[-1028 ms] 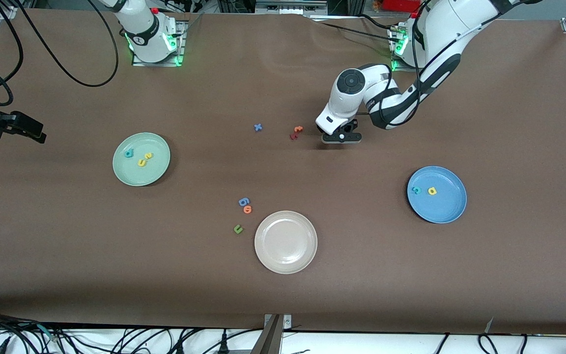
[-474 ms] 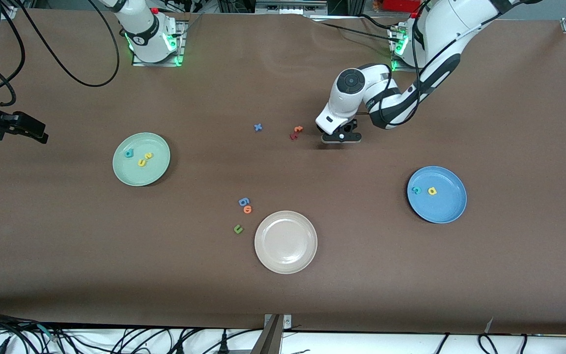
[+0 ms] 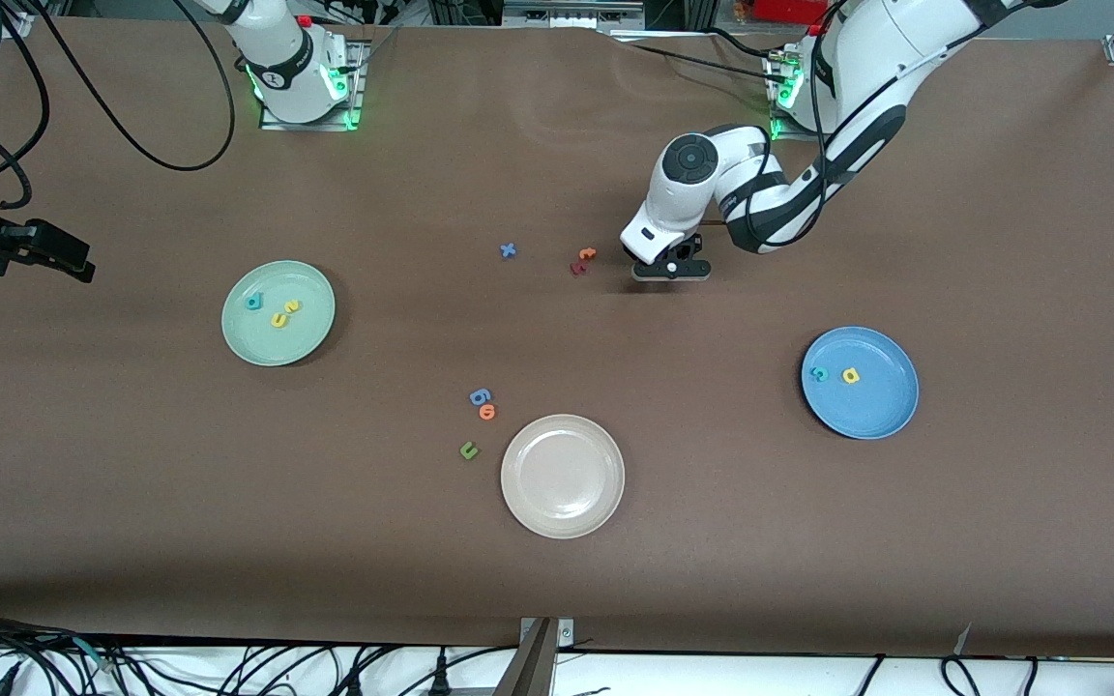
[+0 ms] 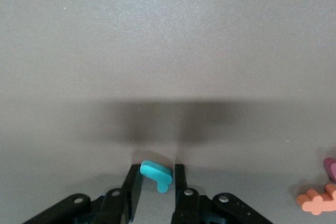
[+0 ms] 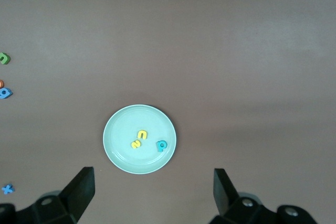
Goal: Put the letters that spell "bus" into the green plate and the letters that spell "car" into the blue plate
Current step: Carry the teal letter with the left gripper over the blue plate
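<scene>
My left gripper (image 3: 671, 271) is down at the table beside the red and orange letters, closing on the teal r (image 4: 156, 173), which sits between its fingertips (image 4: 134, 174). The blue plate (image 3: 881, 406) holds the teal c (image 3: 819, 373) and the yellow a (image 3: 850, 375). The green plate (image 3: 304, 333) holds the teal b (image 3: 253, 302), the yellow u (image 3: 278, 320) and the yellow s (image 3: 293, 306). My right gripper (image 5: 153, 179) hangs open high above the green plate (image 5: 121, 127), at the right arm's end of the table, and waits.
A beige plate (image 3: 563, 507) lies nearest the front camera. Beside it are a blue g (image 3: 480, 396), an orange letter (image 3: 487, 412) and a green u (image 3: 468, 449). A blue x (image 3: 508, 250) and red and orange letters (image 3: 582, 259) lie by my left gripper.
The left gripper's fingers have closed in on the teal r. The right gripper drifted slightly early on and now holds still.
</scene>
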`<act>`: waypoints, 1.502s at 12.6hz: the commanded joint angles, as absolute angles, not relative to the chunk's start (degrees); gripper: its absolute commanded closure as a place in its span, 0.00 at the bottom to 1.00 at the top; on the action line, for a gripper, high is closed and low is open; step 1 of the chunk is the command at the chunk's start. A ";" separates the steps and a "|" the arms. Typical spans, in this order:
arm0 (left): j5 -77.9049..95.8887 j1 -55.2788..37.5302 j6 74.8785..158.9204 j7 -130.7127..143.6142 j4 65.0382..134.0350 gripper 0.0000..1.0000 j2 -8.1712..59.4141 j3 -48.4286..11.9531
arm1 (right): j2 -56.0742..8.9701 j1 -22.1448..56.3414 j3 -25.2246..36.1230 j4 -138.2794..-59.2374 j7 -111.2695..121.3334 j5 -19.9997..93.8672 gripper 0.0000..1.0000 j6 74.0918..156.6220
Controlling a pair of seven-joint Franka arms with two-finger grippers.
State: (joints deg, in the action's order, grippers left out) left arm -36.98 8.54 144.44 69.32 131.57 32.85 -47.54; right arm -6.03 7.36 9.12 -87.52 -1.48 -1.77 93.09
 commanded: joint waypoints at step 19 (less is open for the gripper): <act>-39.29 8.35 144.32 71.02 133.24 0.87 33.40 -47.20 | -5.54 6.94 8.53 -87.71 -2.02 -2.81 0.00 93.43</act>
